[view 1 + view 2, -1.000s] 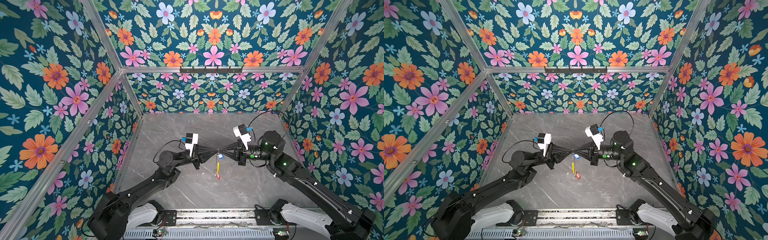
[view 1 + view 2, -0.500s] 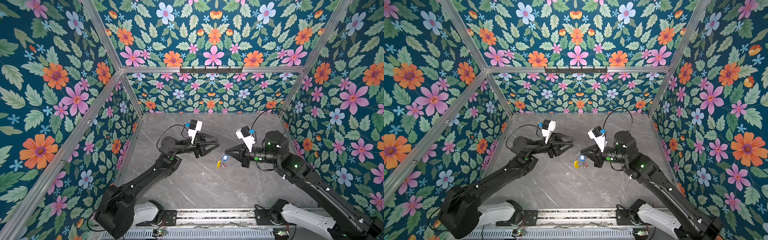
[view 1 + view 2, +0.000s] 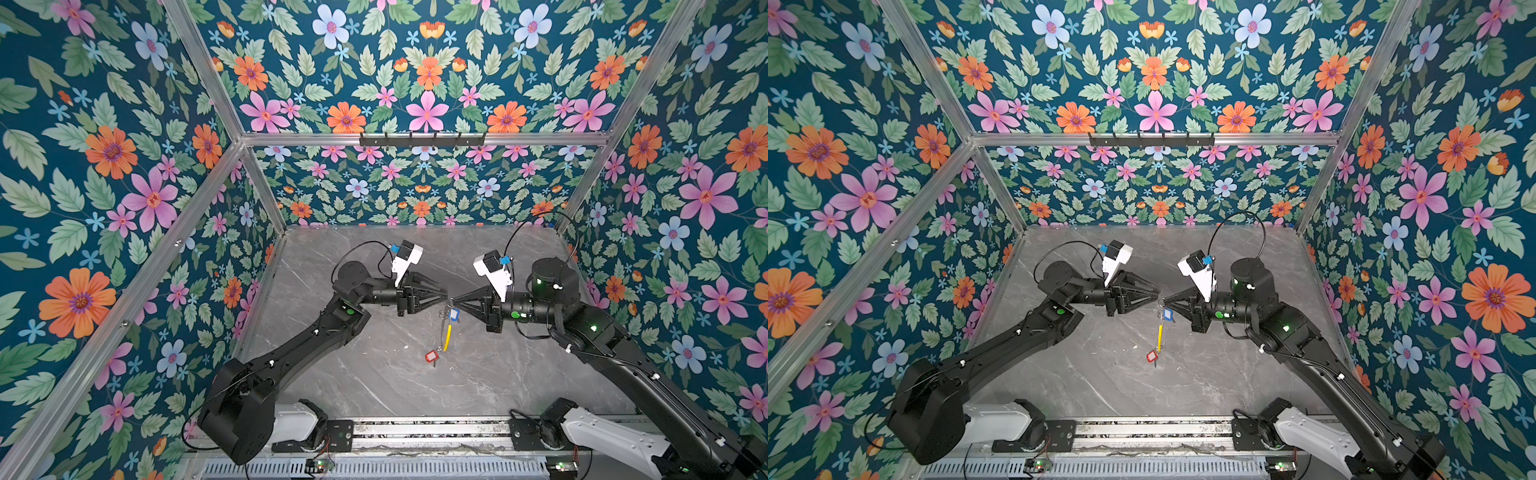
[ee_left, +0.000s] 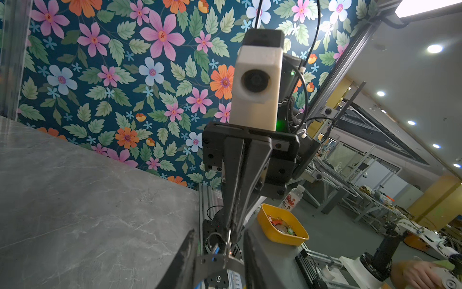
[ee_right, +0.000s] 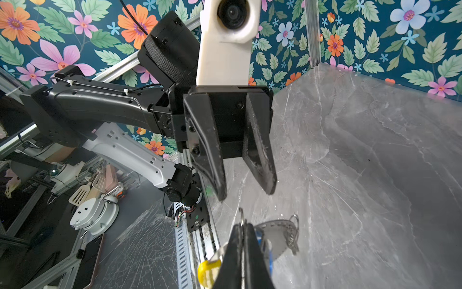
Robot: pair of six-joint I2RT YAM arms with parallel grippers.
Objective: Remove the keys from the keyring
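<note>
The right gripper (image 3: 456,300) is pinching the keyring (image 3: 448,337), a thin silver wire hoop with a yellow sleeve, hanging below its closed jaws. The left gripper (image 5: 246,192) is facing it, part-open and empty; I'd be closing it on the keyring at the right gripper's tips. The red-tagged key (image 3: 431,356) is dangling lowest.
</note>
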